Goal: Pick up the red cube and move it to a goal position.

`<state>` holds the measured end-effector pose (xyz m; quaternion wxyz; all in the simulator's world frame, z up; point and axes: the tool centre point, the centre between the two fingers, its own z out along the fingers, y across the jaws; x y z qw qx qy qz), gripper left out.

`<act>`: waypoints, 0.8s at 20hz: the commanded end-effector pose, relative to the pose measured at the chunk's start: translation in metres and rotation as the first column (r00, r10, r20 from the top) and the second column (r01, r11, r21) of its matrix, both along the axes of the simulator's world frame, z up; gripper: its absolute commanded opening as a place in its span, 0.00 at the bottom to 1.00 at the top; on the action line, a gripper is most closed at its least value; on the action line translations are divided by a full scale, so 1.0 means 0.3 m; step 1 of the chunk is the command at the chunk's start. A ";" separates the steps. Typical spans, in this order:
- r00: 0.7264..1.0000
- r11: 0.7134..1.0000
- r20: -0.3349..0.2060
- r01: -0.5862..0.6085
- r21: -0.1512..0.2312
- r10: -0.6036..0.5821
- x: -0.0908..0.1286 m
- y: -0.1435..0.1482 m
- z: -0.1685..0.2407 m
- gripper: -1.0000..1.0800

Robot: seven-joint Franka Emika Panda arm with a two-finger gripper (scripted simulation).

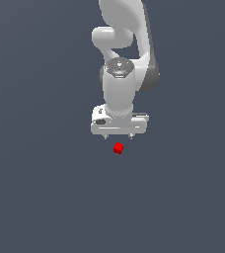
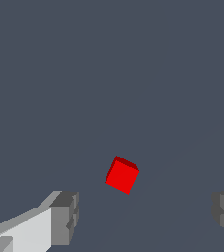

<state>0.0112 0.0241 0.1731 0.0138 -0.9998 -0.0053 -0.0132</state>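
Fingers (image 2: 65, 216) of my claw (image 2: 146, 214) stand spread wide, pinching nothing. Between and just beyond them the red cube (image 2: 122, 175) sits ungrasped on the tabletop (image 2: 45, 98). Judging by that, descent, closing, lifting and carrying to the goal all remain.

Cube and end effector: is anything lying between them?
Nothing. In the wrist view only bare grey floor separates the cube from the open end effector; the exterior view agrees.
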 end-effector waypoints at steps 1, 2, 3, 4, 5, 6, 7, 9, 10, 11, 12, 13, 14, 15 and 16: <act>1.000 1.000 0.000 0.000 0.000 0.000 0.000 0.000 0.000 0.96; 1.000 1.000 0.000 0.001 0.000 -0.001 0.000 0.000 -0.001 0.96; 1.000 1.000 0.000 0.003 0.000 -0.003 -0.001 0.000 -0.003 0.96; 1.000 1.000 0.000 0.006 0.000 -0.006 -0.002 0.000 -0.007 0.96; 1.000 1.000 -0.001 0.011 -0.001 -0.011 -0.003 0.000 -0.013 0.96; 1.000 1.000 -0.001 0.017 -0.001 -0.017 -0.004 0.000 -0.020 0.96; 1.000 1.000 -0.002 0.025 -0.001 -0.025 -0.006 0.000 -0.028 0.96; 0.999 0.999 -0.003 0.044 -0.003 -0.044 -0.011 0.000 -0.051 0.96; 0.998 0.998 -0.004 0.056 -0.003 -0.056 -0.014 0.000 -0.064 0.96; 0.998 0.998 -0.005 0.069 -0.004 -0.069 -0.018 0.001 -0.079 0.96; 0.997 0.997 -0.006 0.083 -0.005 -0.083 -0.021 0.001 -0.096 0.96; 0.995 0.995 -0.007 0.099 -0.006 -0.099 -0.026 0.001 -0.114 0.96; 0.993 0.993 -0.008 0.116 -0.007 -0.116 -0.030 0.002 -0.134 0.96; 0.991 0.991 -0.009 0.135 -0.008 -0.135 -0.035 0.002 -0.156 0.96; 0.988 0.988 -0.010 0.155 -0.010 -0.155 -0.040 0.003 -0.179 0.96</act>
